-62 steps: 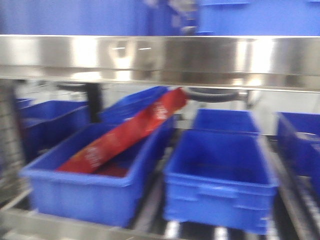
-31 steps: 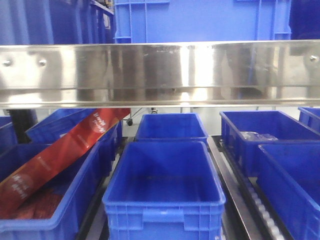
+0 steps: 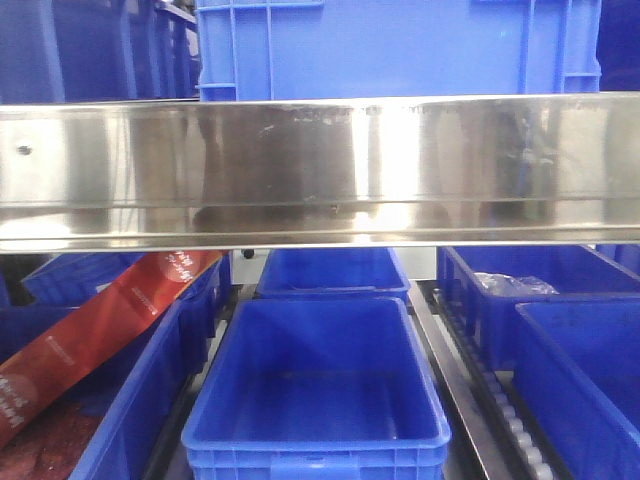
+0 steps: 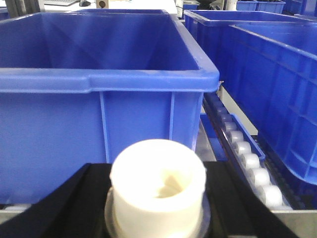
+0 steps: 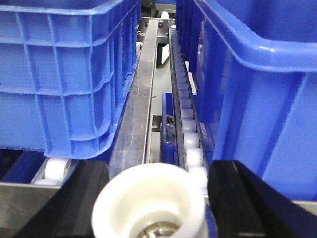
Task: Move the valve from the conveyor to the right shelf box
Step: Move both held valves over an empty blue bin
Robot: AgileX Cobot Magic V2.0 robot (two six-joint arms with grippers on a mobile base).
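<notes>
In the left wrist view the white suction cup of my left gripper (image 4: 157, 203), which holds no valve, sits just in front of a blue shelf box (image 4: 99, 79). A second blue box (image 4: 277, 74) stands to its right. In the right wrist view the white suction cup of my right gripper (image 5: 159, 206) holds no valve either, facing the gap between two blue boxes (image 5: 64, 74) (image 5: 262, 74). The conveyor is out of view. Neither gripper shows in the front view.
A wide steel shelf beam (image 3: 320, 170) crosses the front view above the boxes, with a blue crate (image 3: 400, 45) on top. A red packet (image 3: 100, 320) leans in the left box. White roller tracks (image 5: 190, 139) and a steel rail (image 5: 141, 99) run between boxes.
The front view has swung right and steadied on the shelf. The middle blue box now sits lower and nearer, and the red packet shows at the left edge.
</notes>
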